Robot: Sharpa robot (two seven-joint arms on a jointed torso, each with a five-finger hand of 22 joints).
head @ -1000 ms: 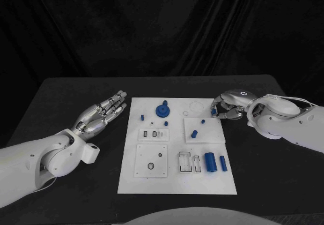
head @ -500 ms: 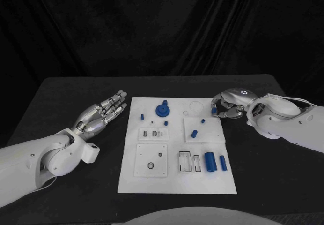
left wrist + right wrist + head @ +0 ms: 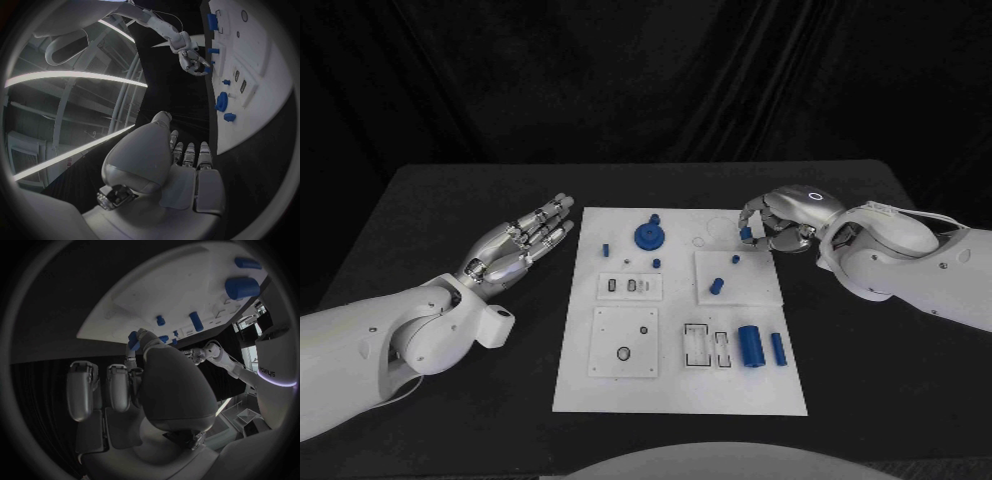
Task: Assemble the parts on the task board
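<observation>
The right hand (image 3: 776, 222) has moved inward over the flat white task board (image 3: 678, 390) corner, pinching a small blue plastic peg (image 3: 744, 234) — a short, stubby cylinder. The left hand (image 3: 516, 245) lies open, fingers apart, beside the board. Right wrist view: the peg (image 3: 133, 339) sits at the fingertips — above the board (image 3: 156, 285).

The task board (image 3: 678, 390) lay mid-table (image 3: 430, 200); the left hand (image 3: 516, 245) rested left of it; the right hand (image 3: 783, 222) hovered over its far right corner, pinching a small part (image 3: 743, 234).
</observation>
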